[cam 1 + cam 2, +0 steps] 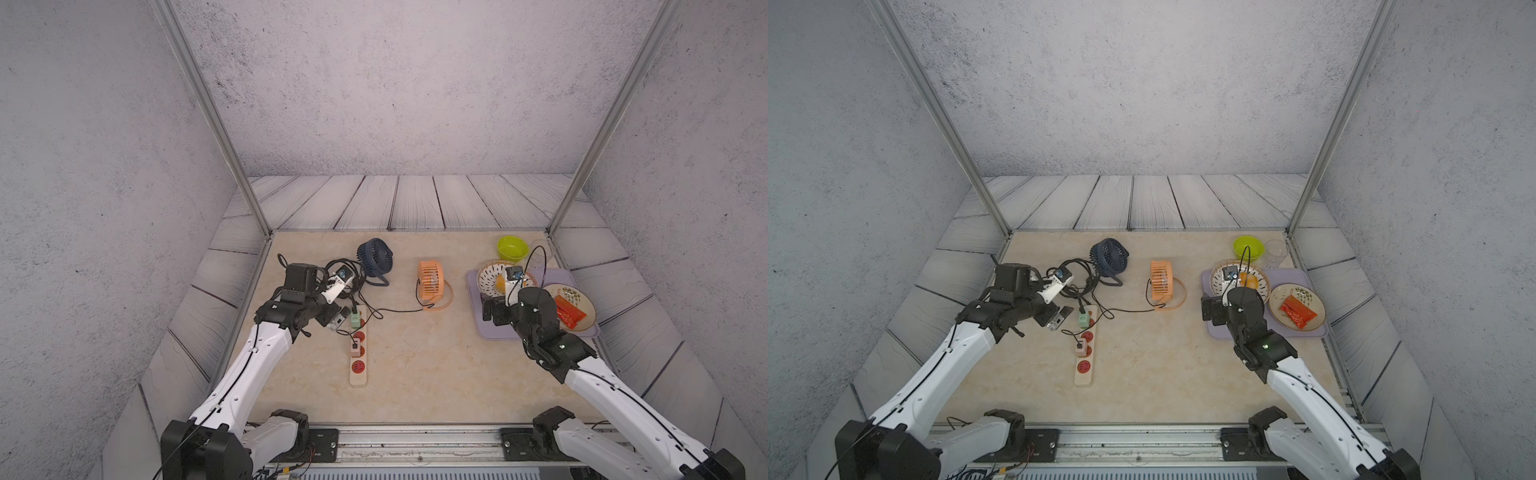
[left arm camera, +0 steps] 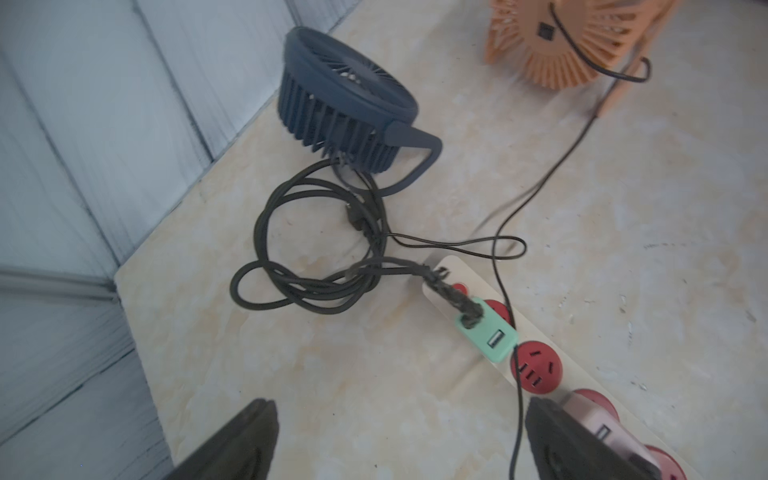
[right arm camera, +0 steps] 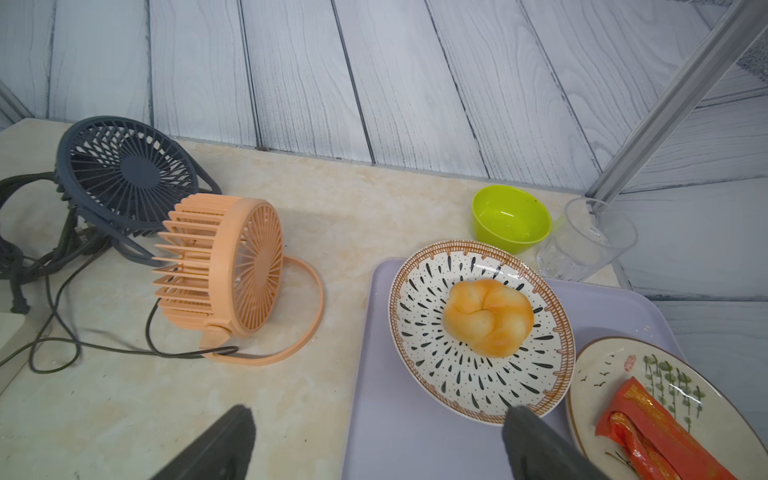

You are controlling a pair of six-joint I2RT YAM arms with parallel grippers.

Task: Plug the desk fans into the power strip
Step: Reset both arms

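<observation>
Since the green adapter [image 2: 488, 334] carrying the navy fan [image 2: 345, 99] cord sits in the power strip [image 1: 358, 380], plugging looks done; left gripper [image 2: 399, 440] and right gripper [image 3: 378, 444] gape wide, empty.

flat on the table's left half, lengthwise front to back – a long, narrow cream-beige power strip [image 1: 358, 368] with round red sockets. seated in a far socket, a mint-green adapter [image 2: 488, 332] taking the thick braided black cord, loosely coiled, of the navy fan [image 1: 375, 257]; that fan upright on its loop stand just behind the strip's far end. nearer the front, a pink adapter [image 1: 356, 350] in another socket, holding the thin black cord of the orange fan [image 1: 430, 279] – upright on a ring stand, right of the navy one, well apart from the strip. one socket bare between the adapters, another at the near end.
</observation>
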